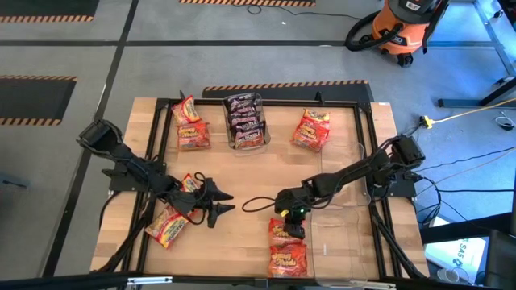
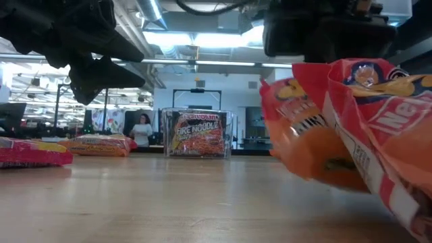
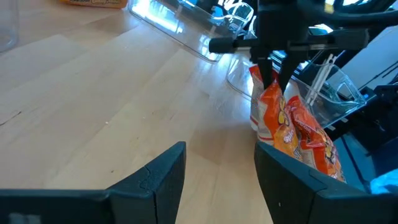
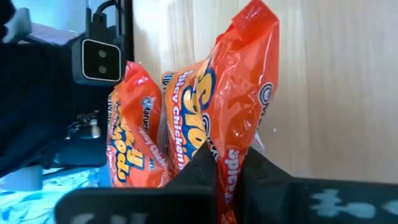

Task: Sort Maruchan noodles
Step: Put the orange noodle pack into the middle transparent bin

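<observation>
Two orange Maruchan noodles packets (image 1: 288, 246) lie near the table's near edge, right of centre. My right gripper (image 1: 289, 213) is shut on the far end of one of them (image 4: 239, 87). The second packet (image 4: 134, 140) lies right beside it. In the low view both packets (image 2: 358, 128) rise at a slant under the gripper. My left gripper (image 1: 219, 203) hangs open over bare wood left of centre, its fingers (image 3: 161, 177) pointing toward the right gripper (image 3: 273, 71), with nothing between them. My right gripper pinches the orange packet's end edge (image 4: 231, 149) between its two fingers, slanting down from the table's far right. The held end is raised and the packet slopes down toward the near edge. Whether the second packet is also caught, I cannot tell.
A clear bin (image 1: 244, 121) with dark packets stands at the far middle. Red-orange packets (image 1: 168, 225) lie far left (image 1: 192, 129), far right (image 1: 311, 129) and beside the left arm. Another clear bin (image 1: 347, 205) sits at the right. A person (image 2: 143, 129) stands in the room behind.
</observation>
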Motion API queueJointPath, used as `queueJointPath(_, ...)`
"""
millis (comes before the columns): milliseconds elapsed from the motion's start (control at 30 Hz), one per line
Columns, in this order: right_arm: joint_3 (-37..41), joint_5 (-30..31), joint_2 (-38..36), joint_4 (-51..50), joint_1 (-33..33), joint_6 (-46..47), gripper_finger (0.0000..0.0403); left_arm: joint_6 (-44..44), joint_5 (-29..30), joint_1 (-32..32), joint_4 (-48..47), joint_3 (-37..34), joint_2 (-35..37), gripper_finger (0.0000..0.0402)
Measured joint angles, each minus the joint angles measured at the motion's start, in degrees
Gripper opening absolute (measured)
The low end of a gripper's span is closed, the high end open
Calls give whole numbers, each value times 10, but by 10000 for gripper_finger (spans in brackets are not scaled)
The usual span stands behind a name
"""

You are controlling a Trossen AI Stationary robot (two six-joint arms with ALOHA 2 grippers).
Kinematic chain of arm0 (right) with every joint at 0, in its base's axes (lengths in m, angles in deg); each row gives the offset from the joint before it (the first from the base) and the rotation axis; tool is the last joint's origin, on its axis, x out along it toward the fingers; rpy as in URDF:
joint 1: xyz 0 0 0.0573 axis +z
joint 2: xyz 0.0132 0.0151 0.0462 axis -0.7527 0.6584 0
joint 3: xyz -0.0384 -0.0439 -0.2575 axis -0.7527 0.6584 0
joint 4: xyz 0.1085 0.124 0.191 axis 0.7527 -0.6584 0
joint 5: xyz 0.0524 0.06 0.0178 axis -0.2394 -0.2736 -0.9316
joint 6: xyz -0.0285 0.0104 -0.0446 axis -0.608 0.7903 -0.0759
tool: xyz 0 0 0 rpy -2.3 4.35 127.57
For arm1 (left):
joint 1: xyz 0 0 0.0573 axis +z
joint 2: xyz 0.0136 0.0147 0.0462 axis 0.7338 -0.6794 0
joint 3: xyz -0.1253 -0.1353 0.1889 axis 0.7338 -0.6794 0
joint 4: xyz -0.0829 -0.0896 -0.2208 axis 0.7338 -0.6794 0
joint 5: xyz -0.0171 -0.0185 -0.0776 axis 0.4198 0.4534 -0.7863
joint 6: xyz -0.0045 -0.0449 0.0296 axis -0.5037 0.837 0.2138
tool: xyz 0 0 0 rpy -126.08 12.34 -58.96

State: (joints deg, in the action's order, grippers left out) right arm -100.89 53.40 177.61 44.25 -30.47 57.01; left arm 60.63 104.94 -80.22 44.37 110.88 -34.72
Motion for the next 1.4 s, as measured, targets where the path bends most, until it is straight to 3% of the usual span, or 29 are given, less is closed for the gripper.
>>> queueJointPath(333,-81,119,-60,-189,0,-91,2,0,1,1,2,0,0,185)
queueJointPath(467,-84,169,-121,-229,0,-110,2,1,0,1,2,0,0,185)
queueJointPath(767,-84,342,-272,-426,0,-116,2,2,1,1,5,0,0,186)
queueJointPath(1100,-84,444,-420,-579,0,-85,1,4,3,1,10,0,0,185)
queueJointPath(1400,-62,465,-476,-732,0,-89,1,5,3,4,17,0,0,185)
